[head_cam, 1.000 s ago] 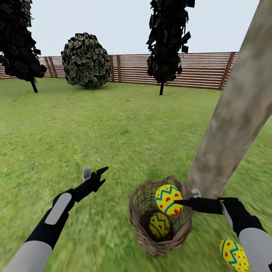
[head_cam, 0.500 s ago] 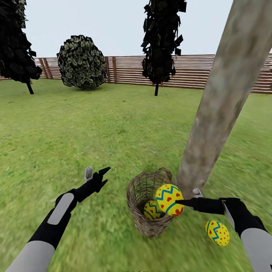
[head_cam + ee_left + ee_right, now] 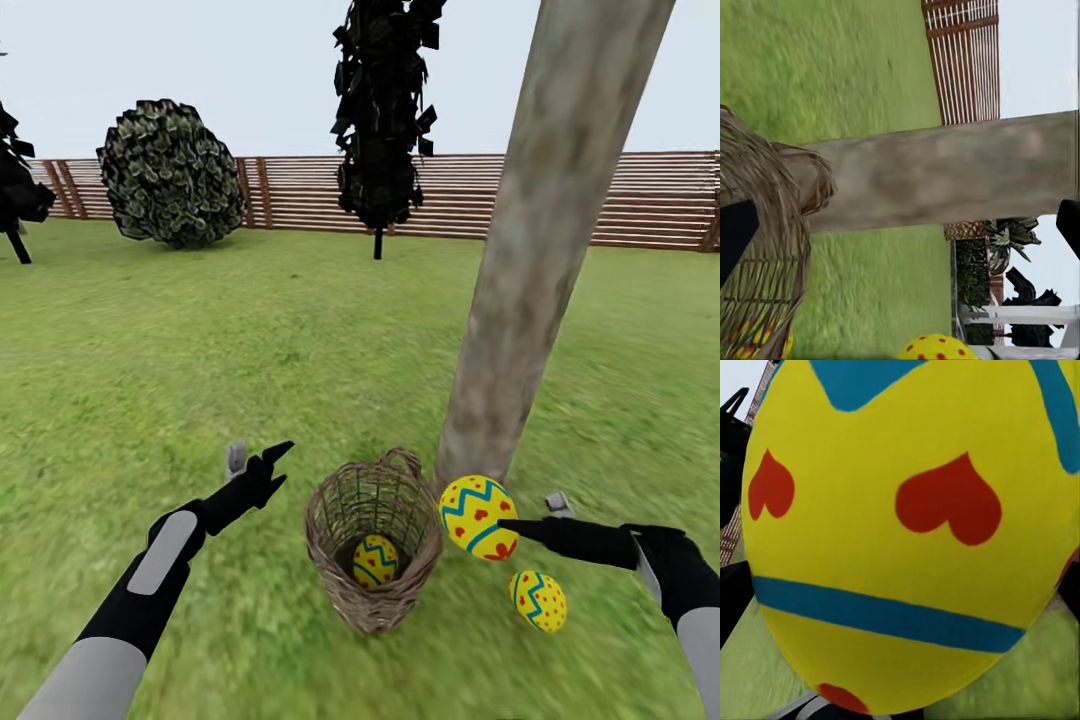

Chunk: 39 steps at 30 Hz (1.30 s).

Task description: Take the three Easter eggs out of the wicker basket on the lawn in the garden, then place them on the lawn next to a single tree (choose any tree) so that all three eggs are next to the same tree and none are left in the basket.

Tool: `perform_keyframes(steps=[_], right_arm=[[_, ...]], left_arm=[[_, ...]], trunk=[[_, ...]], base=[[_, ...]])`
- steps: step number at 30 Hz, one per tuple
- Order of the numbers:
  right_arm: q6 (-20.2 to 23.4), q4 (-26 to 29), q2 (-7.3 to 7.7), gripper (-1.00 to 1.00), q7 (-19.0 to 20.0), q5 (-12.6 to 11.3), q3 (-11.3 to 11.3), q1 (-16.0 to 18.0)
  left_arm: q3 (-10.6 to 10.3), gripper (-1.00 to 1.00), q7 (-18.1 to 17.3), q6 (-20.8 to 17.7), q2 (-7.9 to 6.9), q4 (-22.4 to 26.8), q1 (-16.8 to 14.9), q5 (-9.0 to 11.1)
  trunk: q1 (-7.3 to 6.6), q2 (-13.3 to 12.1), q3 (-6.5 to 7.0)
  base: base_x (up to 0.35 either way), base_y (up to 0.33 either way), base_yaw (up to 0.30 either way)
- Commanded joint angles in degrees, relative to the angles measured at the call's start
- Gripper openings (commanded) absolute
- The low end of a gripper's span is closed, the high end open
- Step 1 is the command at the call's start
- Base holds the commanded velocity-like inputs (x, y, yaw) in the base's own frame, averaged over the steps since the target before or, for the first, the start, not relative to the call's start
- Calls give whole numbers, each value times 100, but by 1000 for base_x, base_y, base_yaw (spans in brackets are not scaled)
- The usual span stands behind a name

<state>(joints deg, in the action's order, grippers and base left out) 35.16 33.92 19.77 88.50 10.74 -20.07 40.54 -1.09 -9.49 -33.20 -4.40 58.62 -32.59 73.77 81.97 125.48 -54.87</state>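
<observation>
Flat green lawn, slatted fence along 12 o'clock. Left gripper at 8 o'clock, fingers spread, empty. Wicker basket at 6, one egg inside. Tree just behind. Right gripper at 4, clasping held egg; third egg on grass beside.

The three eggs are yellow with blue zigzag bands and red marks: one held egg, one egg in the basket, one egg on the grass. In the right wrist view the held egg has red hearts. The basket is brown open weave. The trunk is pale grey-brown, mottled. The lawn is green, the fence brown slats.
</observation>
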Motion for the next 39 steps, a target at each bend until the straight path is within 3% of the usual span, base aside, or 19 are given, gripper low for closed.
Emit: perform_keyframes(steps=[1, 8, 10, 18, 25, 32, 33, 35, 37, 39], right_arm=[[70, -4, 4, -100, 40, 60, -32, 6], [70, -16, 9, -100, -7, 60, -33, 6], [70, 1, 4, -100, -258, 60, -39, 6], [-235, 41, -38, -100, -1957, 66, -51, 6], [-1287, -16, -76, -100, -3929, 67, -44, 6], [-1702, -67, -340, -100, -5060, 115, -37, 6], [-1724, -69, -429, -100, -5452, 137, -33, 6], [-1763, -76, -535, -100, -5668, 146, -32, 6], [-2151, -257, -609, -100, -5775, 147, -23, -1], [-2254, -397, -667, -100, -6074, 167, -16, -2]], left_arm=[[-16, 100, -11, -11, 11, 0, -2, 21], [-162, 100, -9, -3, 55, -6, -2, 15], [-163, 100, -9, -3, 73, -8, -2, 15], [-163, 100, -9, -3, 88, -9, -2, 15], [-163, 100, -9, 6, 88, -17, -2, 7], [-163, 100, -18, -1, 111, -11, -2, 20], [-163, 100, -19, -2, 249, -12, -2, 18], [-163, 100, -18, -2, 310, -17, -2, 16], [-163, 100, -18, -3, 324, -17, -2, 14], [-163, 100, -18, -3, 324, -17, -2, 12]], trunk=[[-1, 2, 1], [-1, 2, 44], [-1, 2, 57], [-1, 2, 106], [-1, 2, 119], [-1, 2, 119], [-1, 2, 119], [-1, 2, 119], [-1, 2, 119], [-1, 2, 119]], base=[[0, -20, -235], [0, -249, -235], [0, -300, -235], [0, -229, -235], [0, -4, -90], [0, 0, -1], [0, 0, 0], [0, 0, 0], [0, 0, 0], [0, 0, 0]])
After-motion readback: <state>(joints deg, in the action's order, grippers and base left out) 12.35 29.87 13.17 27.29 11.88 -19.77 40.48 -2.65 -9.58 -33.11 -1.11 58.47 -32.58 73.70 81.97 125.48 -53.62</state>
